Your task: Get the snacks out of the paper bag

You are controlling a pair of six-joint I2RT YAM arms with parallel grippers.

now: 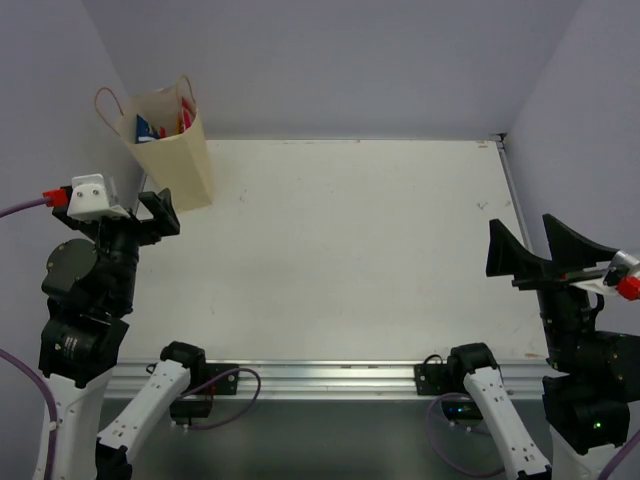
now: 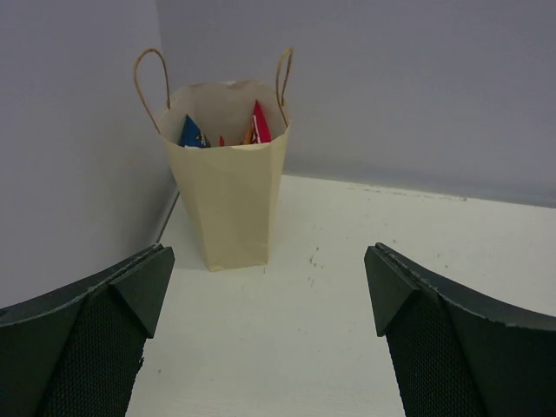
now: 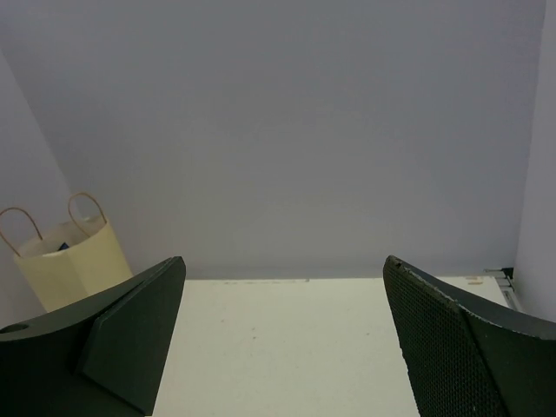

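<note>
The left gripper (image 2: 268,261) hangs wide open and empty, well back from the paper bag (image 2: 230,200), which stands upright in the far left corner of the table (image 1: 350,250), close to the walls (image 2: 69,156). The right gripper (image 1: 528,245), also open and empty, sits well apart. The blue chip bag (image 2: 193,133) and red packet (image 2: 260,126) poking above the rim look light, crinkly and slippery; a top-edge pinch suits them. The flimsy bag may tip, and its string handles (image 2: 149,78) and narrow mouth crowd entry.
</note>
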